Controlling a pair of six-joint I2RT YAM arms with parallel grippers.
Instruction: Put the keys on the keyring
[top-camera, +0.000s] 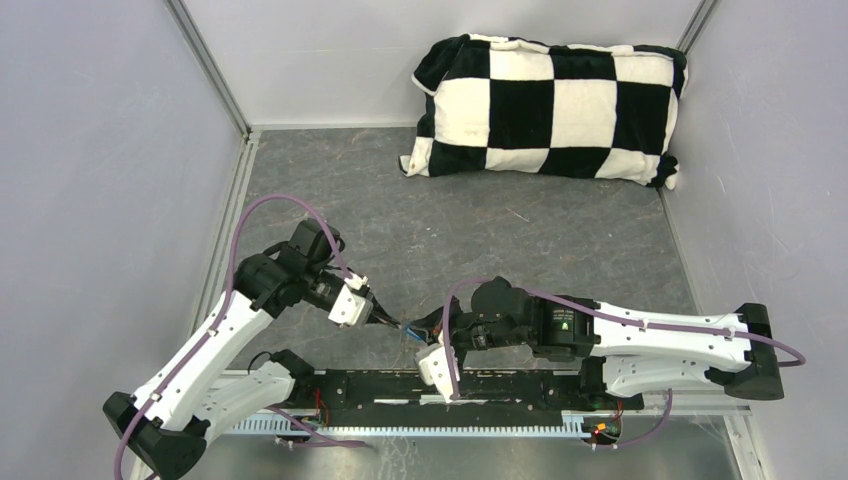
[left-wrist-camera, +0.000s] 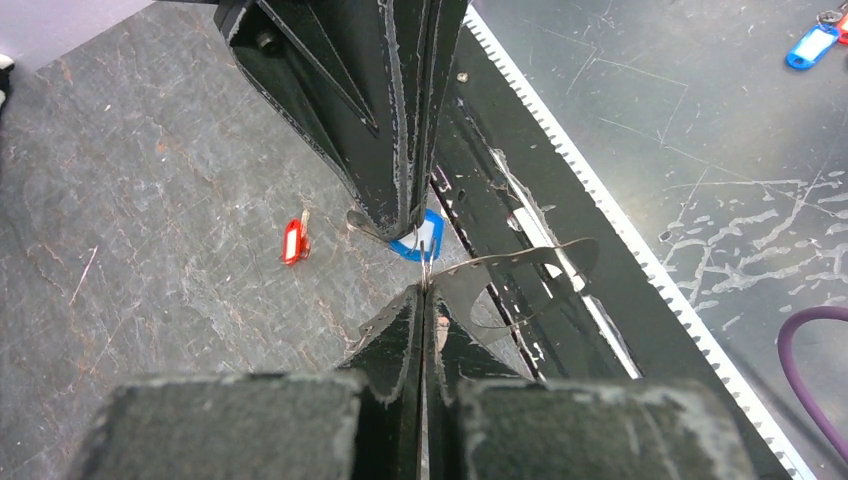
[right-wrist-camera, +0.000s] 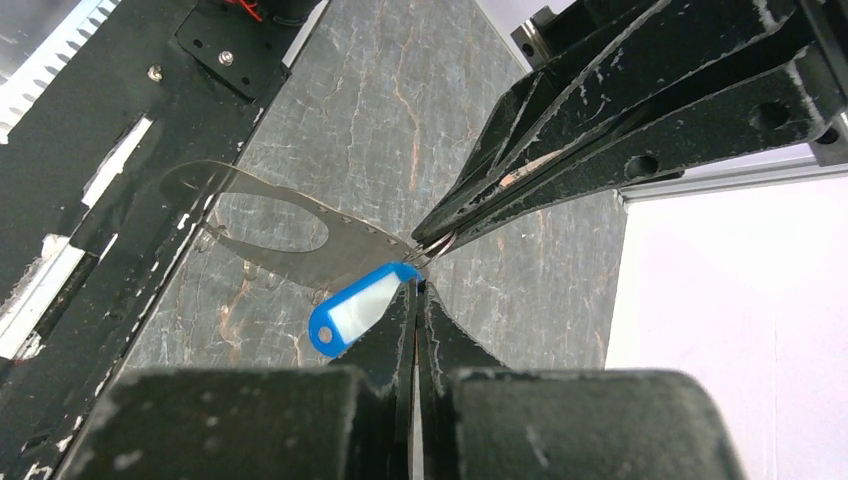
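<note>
Both closed: left gripper (left-wrist-camera: 424, 300) on keyring (left-wrist-camera: 520, 262), right gripper (right-wrist-camera: 414, 295) on blue key (right-wrist-camera: 355, 305).

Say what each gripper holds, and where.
The left gripper pinches the keyring at one end of its loop; the right gripper pinches the blue key by the tip facing that end.

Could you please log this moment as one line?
left claw shut on keyring | right claw shut on blue key | claws tip to tip | red key loose on table

Left gripper (left-wrist-camera: 424, 296): jaws pinched on keyring (left-wrist-camera: 522, 272). Right gripper (left-wrist-camera: 404, 232): jaws clamping blue key (left-wrist-camera: 432, 240). Red key (left-wrist-camera: 293, 241): lying apart on tabletop (left-wrist-camera: 150, 200).
</note>
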